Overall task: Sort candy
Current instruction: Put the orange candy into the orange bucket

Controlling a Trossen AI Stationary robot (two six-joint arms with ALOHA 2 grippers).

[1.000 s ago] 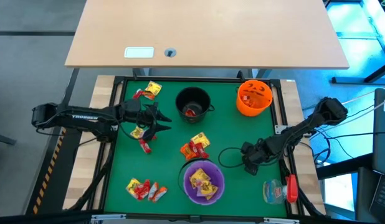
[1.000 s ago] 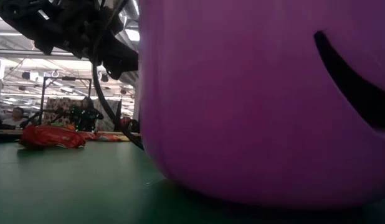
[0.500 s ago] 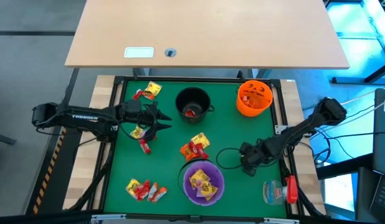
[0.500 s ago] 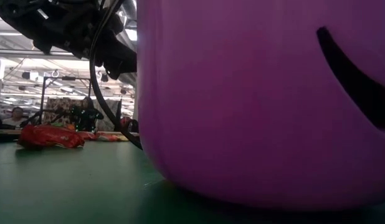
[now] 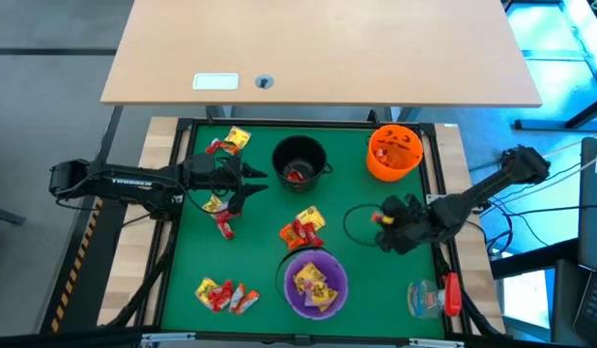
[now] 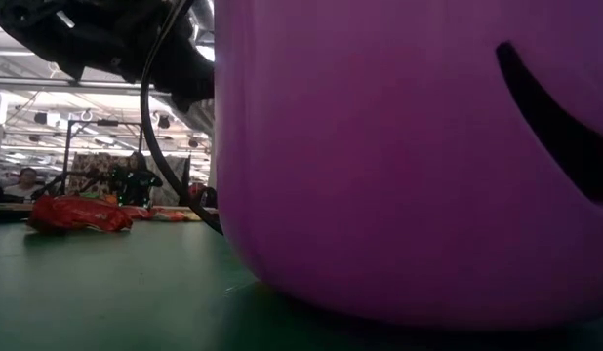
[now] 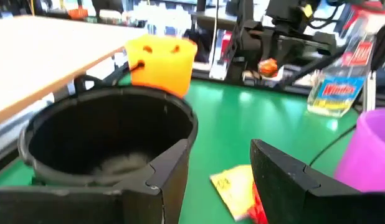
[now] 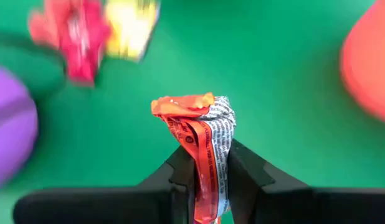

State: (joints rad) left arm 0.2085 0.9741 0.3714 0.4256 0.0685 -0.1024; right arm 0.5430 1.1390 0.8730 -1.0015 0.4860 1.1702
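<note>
One orange-wrapped candy (image 8: 202,134) sits pinched in the right gripper (image 8: 208,177) (left gripper (image 5: 242,184) open, empty); next, carry to the orange bowl (image 5: 394,152).

Low view: purple bowl (image 6: 409,156) fills most of the pic, cut off at top & right. Arm above it cropped at the top edge, can't tell which one. Right wrist view: orange candy (image 8: 202,149) w/ its lower end hidden between the fingers (image 8: 248,177); red & yellow candies (image 8: 96,28) behind are blurred and cut off, as is the orange bowl (image 8: 370,68). Left wrist view: black bowl (image 7: 105,146) contents too blurred to tell.
</note>
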